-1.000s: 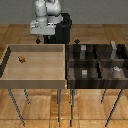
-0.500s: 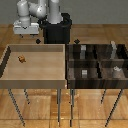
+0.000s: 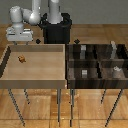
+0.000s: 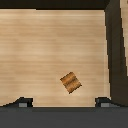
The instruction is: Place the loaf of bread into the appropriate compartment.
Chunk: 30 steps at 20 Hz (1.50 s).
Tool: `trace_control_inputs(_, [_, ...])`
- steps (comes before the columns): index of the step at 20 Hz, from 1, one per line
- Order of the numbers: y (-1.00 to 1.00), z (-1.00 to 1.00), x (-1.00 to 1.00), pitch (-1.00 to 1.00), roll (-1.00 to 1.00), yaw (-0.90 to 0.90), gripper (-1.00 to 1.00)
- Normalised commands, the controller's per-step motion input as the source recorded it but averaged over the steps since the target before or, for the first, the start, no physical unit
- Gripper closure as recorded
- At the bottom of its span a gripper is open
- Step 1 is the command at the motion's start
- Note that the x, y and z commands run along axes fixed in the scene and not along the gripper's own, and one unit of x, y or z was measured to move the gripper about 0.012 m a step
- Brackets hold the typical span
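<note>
Wrist view: small tan-brown bread loaf (image 4: 70,83) lies tilted on the pale wooden tray (image 4: 45,45).
Pincer (image 4: 62,101) tips spread wide, apparently above it, empty.

No readable text, labels, brands, numbers or signs anywhere: none on the loaf of bread (image 4: 71,83), none on the pale wooden tray (image 3: 35,75), none on the dark bin (image 3: 97,80), none on the arm's casing (image 3: 22,34)

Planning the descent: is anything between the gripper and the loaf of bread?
No. The wrist view shows only bare tray floor between the gripper and the loaf of bread. In the exterior view the loaf lies alone in the pale tray.
</note>
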Motion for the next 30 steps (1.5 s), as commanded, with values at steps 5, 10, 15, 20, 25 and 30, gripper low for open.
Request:
trace_control_inputs(5, [0.0, -0.63, 0.2, 0.0, 0.0, 0.0, -1.0])
trace_control_inputs(10, [-0.05, -0.6, 0.0, 0.0, 0.0, 0.0, -1.0])
trace_control_inputs(15, [-0.2, 0.0, -0.2, 0.0, 0.0, 0.0, -1.0])
trace_control_inputs(20, [0.0, -0.4, -0.2, 0.0, 0.0, 0.0, -1.0])
trace_control_inputs(25, [0.0, -1.0, 0.0, 0.0, 0.0, 0.0, -1.0])
trace_control_inputs(30, [0.0, -0.4, 0.0, 0.0, 0.0, 0.0, 1.0])
